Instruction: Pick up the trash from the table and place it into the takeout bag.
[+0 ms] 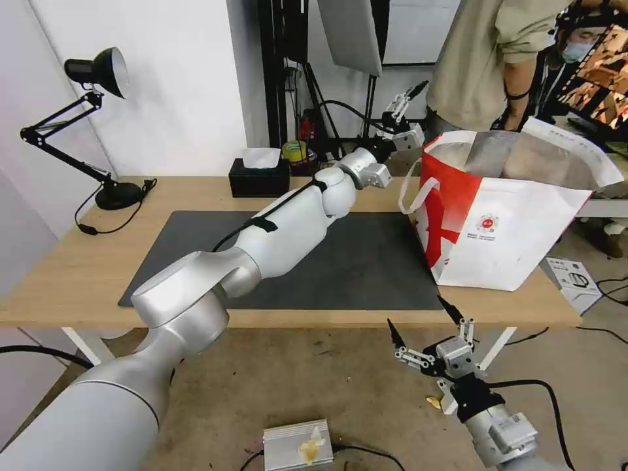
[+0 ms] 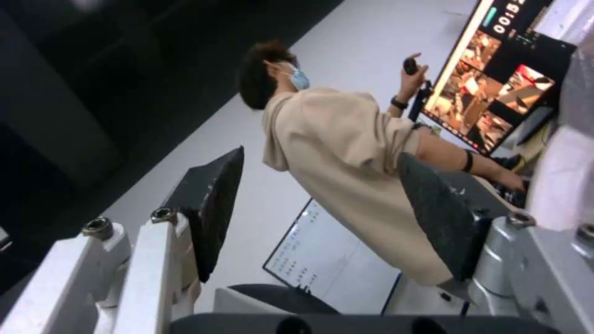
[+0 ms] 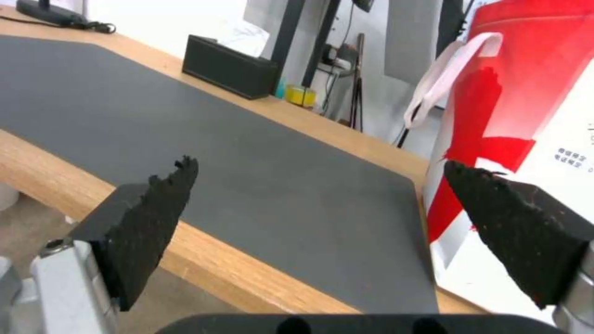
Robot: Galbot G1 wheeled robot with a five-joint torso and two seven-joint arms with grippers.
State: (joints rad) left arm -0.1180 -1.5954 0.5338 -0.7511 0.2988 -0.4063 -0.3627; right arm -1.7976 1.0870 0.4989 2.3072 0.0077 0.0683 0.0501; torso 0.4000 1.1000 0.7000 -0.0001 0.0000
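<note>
The table (image 1: pixel 72 275) is standing lengthwise across the head view, light wood on white legs. A dark grey mat (image 1: pixel 366 268) is lying at its middle. At two o'clock from the mat's centre the takeout bag (image 1: pixel 517 222) is sitting upright — just beside the mat, its mouth gaping. At eleven o'clock a black tissue box (image 1: pixel 258 180) is resting on bare wood by the far edge, and at ten o'clock a black desk lamp (image 1: pixel 118 194) is standing on its round base.
</note>
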